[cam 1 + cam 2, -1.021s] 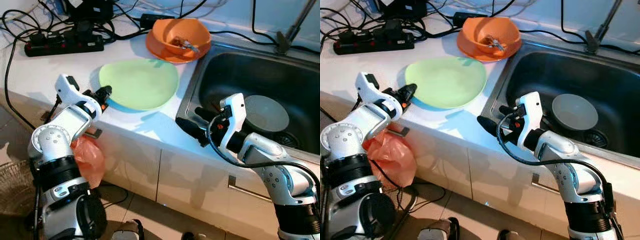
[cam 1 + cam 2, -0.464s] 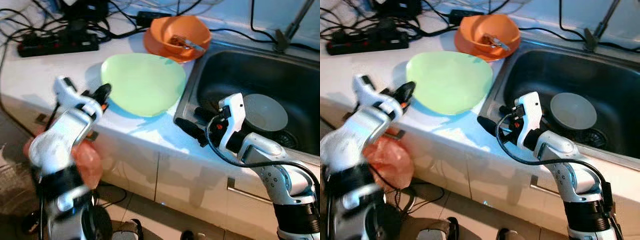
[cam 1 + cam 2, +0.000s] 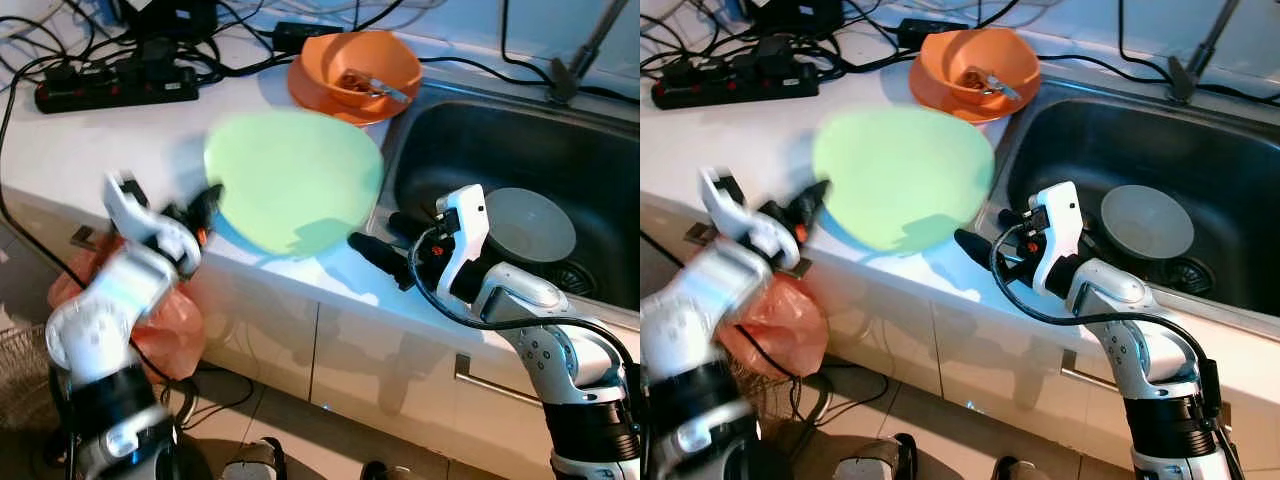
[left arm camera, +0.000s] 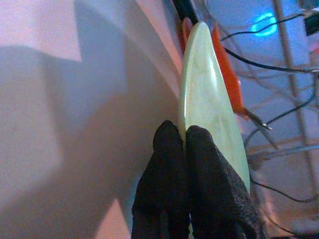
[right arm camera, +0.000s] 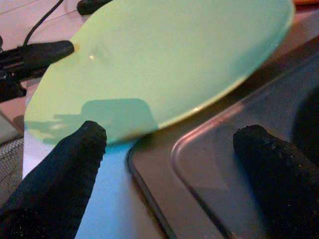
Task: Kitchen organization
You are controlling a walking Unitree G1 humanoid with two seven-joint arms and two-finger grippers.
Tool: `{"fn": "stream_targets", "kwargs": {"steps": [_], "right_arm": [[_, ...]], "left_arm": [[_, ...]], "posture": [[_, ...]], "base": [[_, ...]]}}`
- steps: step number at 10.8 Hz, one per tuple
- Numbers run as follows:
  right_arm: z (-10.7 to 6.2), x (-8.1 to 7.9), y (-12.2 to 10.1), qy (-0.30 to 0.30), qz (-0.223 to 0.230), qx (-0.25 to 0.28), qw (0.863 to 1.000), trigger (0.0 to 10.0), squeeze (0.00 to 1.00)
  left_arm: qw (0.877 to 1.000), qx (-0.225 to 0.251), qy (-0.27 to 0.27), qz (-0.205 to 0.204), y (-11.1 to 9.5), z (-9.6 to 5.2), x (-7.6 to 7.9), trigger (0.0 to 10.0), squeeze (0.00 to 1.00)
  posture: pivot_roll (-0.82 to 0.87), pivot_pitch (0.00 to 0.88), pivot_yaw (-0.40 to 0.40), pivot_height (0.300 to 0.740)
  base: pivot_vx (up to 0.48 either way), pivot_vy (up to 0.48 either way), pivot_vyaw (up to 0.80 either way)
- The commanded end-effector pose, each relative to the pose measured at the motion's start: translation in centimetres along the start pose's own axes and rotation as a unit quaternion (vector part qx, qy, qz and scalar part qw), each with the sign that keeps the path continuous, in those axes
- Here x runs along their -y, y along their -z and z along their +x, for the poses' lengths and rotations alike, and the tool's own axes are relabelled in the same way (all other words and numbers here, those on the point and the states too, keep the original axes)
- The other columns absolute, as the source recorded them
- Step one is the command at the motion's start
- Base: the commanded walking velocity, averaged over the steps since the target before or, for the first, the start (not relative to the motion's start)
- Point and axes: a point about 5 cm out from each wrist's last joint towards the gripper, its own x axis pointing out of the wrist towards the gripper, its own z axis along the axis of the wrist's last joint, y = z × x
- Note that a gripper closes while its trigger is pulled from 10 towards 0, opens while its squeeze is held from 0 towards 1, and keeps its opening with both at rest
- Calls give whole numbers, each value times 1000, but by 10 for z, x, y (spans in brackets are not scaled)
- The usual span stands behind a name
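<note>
Head views: left gripper (image 3: 208, 200) is pinching the green plate (image 3: 295, 175) by its 9 o'clock rim, tilting it clear of the white counter (image 3: 90, 140) toward the sink (image 3: 520, 140). An orange bowl (image 3: 355, 70) is sitting at 12 o'clock.

Left wrist view: fingers (image 4: 204, 164) are pressing together on the plate's edge.

Right wrist view: right gripper (image 5: 169, 149) is waiting with jaws spread, empty, under the plate's near rim; likely the nearer arm for receiving it.

Left jaws clamped, right jaws apart
</note>
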Motion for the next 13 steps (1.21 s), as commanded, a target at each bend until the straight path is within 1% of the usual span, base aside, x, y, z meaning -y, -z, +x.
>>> {"fn": "stream_targets", "kwargs": {"steps": [1,2,5,6,8,10,11,12,13], "right_arm": [[-1,4,-2,10,5,4,1000,10000,0],[-1,5,-3,11,8,8,1000,10000,0],[0,6,-7,12,16,16,1000,10000,0],[1,8,-9,16,29,26,999,10000,0],[2,11,-15,22,68,49,996,10000,0],[1,16,-21,25,105,70,992,10000,0],[1,17,-26,23,131,88,987,10000,0],[1,19,-32,19,167,107,980,0,0],[2,20,-35,16,186,117,975,0,0]], "left_arm": [[999,-21,40,1,6,2,9,0,0],[997,-24,69,0,7,1,14,0,0],[992,-23,123,-6,7,0,23,0,0],[988,-29,148,-6,8,0,28,0,0],[985,-23,173,-15,6,1,31,0,0],[982,-27,186,-18,6,1,32,0,0],[982,-28,187,-18,8,2,32,0,0],[981,-29,190,-20,10,3,31,0,0],[980,-32,194,-21,12,3,32,0,0]], "posture": [[127,134,-17,740],[126,135,-18,740],[124,136,-18,740],[123,137,-18,740],[120,139,-18,740],[115,141,-20,740],[112,142,-21,740],[112,142,-21,740],[112,143,-23,740]], "base": [[0,0,0],[0,0,0],[0,0,0],[0,0,0],[0,0,0],[0,0,0],[0,0,0],[0,0,0],[0,0,0]]}}
